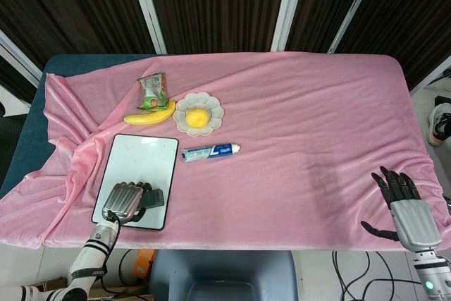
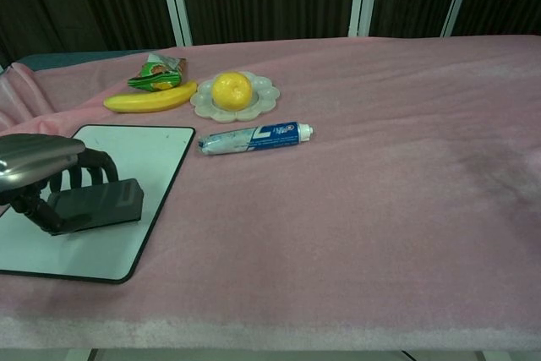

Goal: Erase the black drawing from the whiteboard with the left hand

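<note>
The whiteboard (image 1: 144,165) (image 2: 139,158) lies on the pink cloth at the left, its visible surface white with no black marks showing. My left hand (image 1: 124,201) (image 2: 38,166) grips a dark eraser block (image 1: 152,197) (image 2: 97,205) and presses it on the near end of the board. My right hand (image 1: 405,204) hovers at the table's near right edge, fingers spread, holding nothing; the chest view does not show it.
Behind the board lie a banana (image 1: 149,115) (image 2: 150,100), a green snack packet (image 1: 153,91) and a flower-shaped plate (image 1: 213,119) with a yellow fruit (image 1: 197,117). A toothpaste tube (image 1: 210,151) (image 2: 254,137) lies just right of the board.
</note>
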`<state>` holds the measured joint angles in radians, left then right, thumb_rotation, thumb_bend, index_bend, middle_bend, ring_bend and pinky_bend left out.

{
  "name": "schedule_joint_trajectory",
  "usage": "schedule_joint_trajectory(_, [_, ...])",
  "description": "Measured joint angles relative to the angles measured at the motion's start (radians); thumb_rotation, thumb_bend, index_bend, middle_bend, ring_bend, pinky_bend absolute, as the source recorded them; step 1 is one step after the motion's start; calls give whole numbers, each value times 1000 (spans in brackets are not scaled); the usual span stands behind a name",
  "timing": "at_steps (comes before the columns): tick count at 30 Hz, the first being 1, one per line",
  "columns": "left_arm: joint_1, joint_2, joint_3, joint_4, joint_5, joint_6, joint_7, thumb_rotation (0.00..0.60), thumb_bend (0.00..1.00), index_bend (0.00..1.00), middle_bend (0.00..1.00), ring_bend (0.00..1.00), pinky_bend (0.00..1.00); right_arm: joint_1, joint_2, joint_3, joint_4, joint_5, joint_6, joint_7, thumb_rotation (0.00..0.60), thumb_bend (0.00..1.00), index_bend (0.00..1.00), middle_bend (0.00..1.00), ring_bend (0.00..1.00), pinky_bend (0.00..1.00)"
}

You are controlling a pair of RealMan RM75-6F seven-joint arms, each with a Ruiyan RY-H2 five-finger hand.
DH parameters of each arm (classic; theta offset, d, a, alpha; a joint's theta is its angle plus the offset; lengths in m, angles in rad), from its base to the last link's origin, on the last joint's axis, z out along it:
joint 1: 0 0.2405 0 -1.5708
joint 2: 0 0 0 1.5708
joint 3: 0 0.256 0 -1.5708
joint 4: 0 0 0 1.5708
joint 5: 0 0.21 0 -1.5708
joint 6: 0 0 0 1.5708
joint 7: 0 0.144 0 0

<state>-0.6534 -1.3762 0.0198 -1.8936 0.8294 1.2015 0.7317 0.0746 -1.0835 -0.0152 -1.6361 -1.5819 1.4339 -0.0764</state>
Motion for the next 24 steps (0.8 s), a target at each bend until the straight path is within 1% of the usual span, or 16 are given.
schedule_joint_trajectory(4, [27, 42, -11, -19, 63, 83, -21, 600, 774, 615, 739, 707, 792, 0, -2, -1, 0, -1, -1, -4, 600, 304, 0, 0, 0, 0])
schedule_joint_trajectory(6, [41, 78, -34, -19, 72, 123, -41, 600, 771, 616, 739, 707, 789, -1, -2, -2, 0, -2, 2, -3, 600, 305, 0, 0, 0, 0])
schedule_joint_trajectory(8, [48, 104, -61, -5, 60, 132, -63, 600, 766, 616, 740, 706, 771, -3, -2, -2, 1, -5, 7, -1, 600, 305, 0, 0, 0, 0])
schedule_joint_trajectory(11, [48, 113, -96, 59, 10, 116, -87, 600, 758, 610, 732, 698, 712, -4, -2, -4, 2, -10, 8, -1, 600, 304, 0, 0, 0, 0])
schedule_joint_trajectory(14, [42, 101, -127, 172, -55, 76, -108, 600, 748, 577, 698, 659, 636, -4, -2, -7, 1, -16, 8, 1, 600, 304, 0, 0, 0, 0])
schedule_joint_trajectory(18, [29, 67, -165, 377, -154, -33, -146, 600, 722, 533, 655, 621, 589, -6, 3, -6, 0, -19, 18, 12, 600, 305, 0, 0, 0, 0])
schedule_joint_trajectory(21, [20, 31, -187, 518, -206, -114, -178, 600, 699, 426, 612, 580, 565, -6, 6, -5, 2, -17, 17, 18, 600, 305, 0, 0, 0, 0])
schedule_joint_trajectory(22, [17, 18, -193, 556, -216, -133, -186, 600, 695, 371, 599, 570, 559, -6, 7, -5, 2, -16, 15, 20, 600, 305, 0, 0, 0, 0])
schedule_joint_trajectory(24, [12, -12, -203, 631, -236, -176, -204, 600, 671, 296, 575, 555, 545, -5, 9, -4, 2, -13, 14, 24, 600, 305, 0, 0, 0, 0])
